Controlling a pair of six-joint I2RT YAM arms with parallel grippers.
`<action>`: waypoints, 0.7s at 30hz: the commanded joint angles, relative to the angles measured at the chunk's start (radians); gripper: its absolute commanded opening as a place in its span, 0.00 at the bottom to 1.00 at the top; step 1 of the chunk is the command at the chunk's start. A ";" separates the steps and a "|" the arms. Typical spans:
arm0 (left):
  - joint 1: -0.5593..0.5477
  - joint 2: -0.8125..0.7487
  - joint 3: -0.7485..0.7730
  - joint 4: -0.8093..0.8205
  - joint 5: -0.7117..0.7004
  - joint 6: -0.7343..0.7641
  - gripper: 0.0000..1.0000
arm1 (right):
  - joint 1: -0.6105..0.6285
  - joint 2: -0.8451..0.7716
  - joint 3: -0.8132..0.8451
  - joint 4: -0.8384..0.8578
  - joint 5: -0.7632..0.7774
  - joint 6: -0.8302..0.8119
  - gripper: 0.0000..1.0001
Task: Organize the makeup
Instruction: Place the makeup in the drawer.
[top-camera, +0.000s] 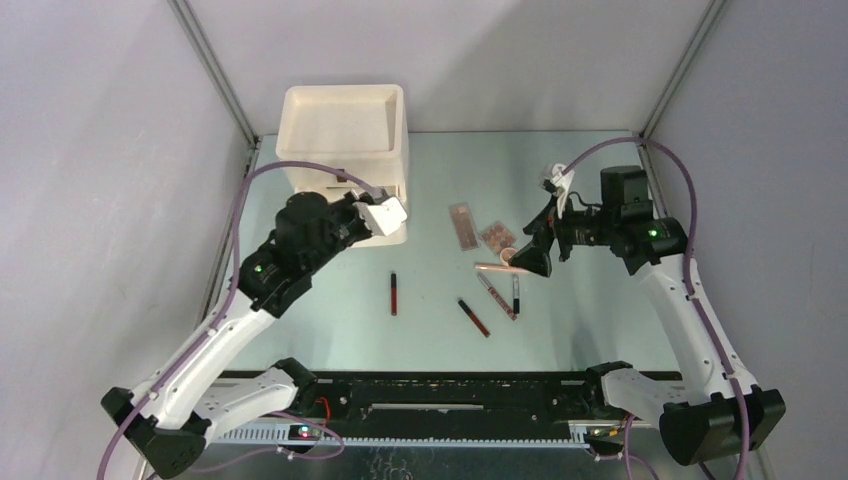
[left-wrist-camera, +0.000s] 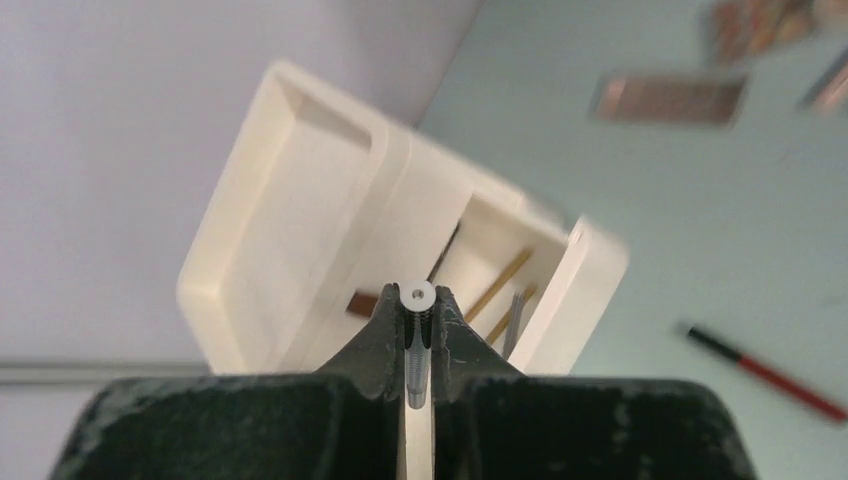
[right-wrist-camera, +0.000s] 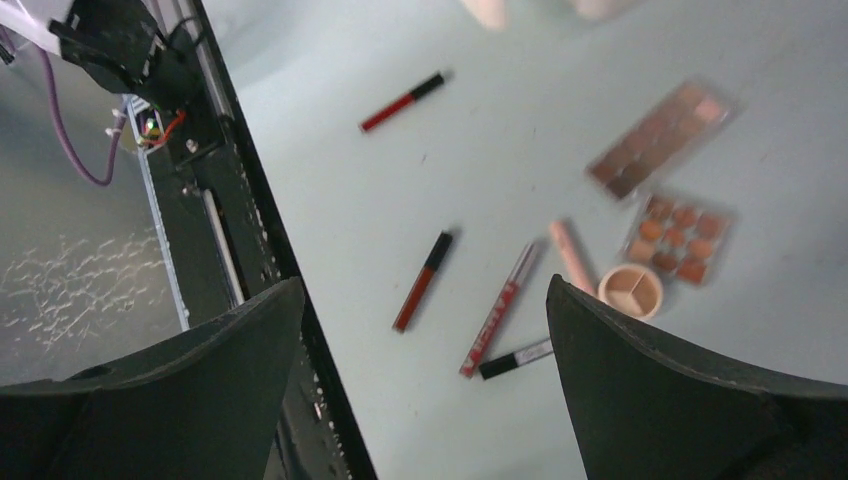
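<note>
My left gripper (left-wrist-camera: 418, 300) is shut on a slim silver tube (left-wrist-camera: 417, 345) with a ribbed body and a round white end. It holds the tube over the pulled-out drawer (left-wrist-camera: 530, 270) of the cream box (top-camera: 345, 140). Thin gold and grey pencils (left-wrist-camera: 497, 285) lie in that drawer. My right gripper (right-wrist-camera: 425, 300) stands wide open and empty above the loose makeup. Under it lie a dark-red tube (right-wrist-camera: 422, 281), a clear red tube (right-wrist-camera: 497, 310), a black-and-white tube (right-wrist-camera: 515, 358), a pink tube (right-wrist-camera: 570, 255) and a round compact (right-wrist-camera: 630, 290).
A long palette (right-wrist-camera: 660, 138) and a squarer one (right-wrist-camera: 680, 238) lie beyond the compact. Another red tube (top-camera: 393, 293) lies alone nearer the left arm. The black rail (top-camera: 450, 400) runs along the table's near edge. Grey walls close in on three sides.
</note>
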 joint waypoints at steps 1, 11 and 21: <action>0.009 0.041 -0.082 -0.037 -0.237 0.278 0.00 | -0.006 -0.018 -0.055 0.002 0.059 -0.034 1.00; 0.091 0.220 -0.099 0.039 -0.306 0.398 0.00 | -0.013 -0.009 -0.094 0.011 0.073 -0.043 1.00; 0.160 0.373 -0.084 0.056 -0.275 0.397 0.11 | -0.013 0.019 -0.104 0.017 0.106 -0.045 1.00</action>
